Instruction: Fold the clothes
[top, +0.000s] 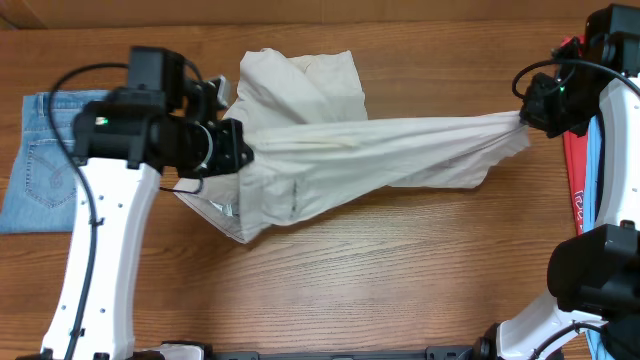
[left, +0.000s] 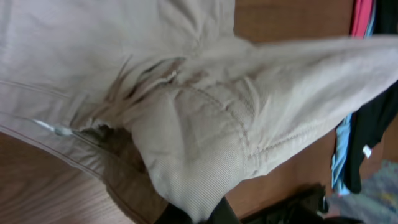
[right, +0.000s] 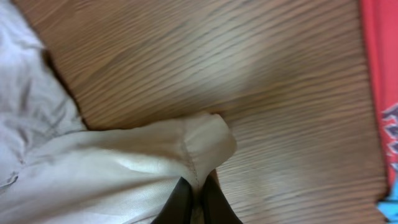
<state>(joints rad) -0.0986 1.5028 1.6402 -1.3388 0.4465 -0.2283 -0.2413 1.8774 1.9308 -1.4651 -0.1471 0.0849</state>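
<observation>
We have the shorts (top: 330, 150) stretched across the middle of the table (top: 400, 260), pulled into a long, taut band between our two arms. The rest of the cloth is heaped and rumpled at the left end, lying partly on the wood. Our left gripper (top: 236, 148) is closed on a thin pinch of fabric near what looks like the waistband or a seamed edge. In the left wrist view the cloth piles right over the fingers, so we see little of them beyond a dark tip at the bottom. Our right gripper (top: 525, 116) pinches the far end. In the right wrist view its fingers (right: 180, 200) are pressed together on a stitched corner of a leg hem, with bare wood beyond it. The jeans (top: 40, 170) lie flat at the left edge and a red garment (top: 575, 190) sits at the right edge, both clear of the shorts. We judge this cloth to be light, soft and quite limp. It sags and twists wherever it is unsupported, and it wrinkles readily, though the weave looks grippy enough not to slide out of a firm pinch. The doubled seams, hems and waistband are the stiffer places, and we think they are the best places to hold. A single layer gripped mid-panel would only gather into folds.
</observation>
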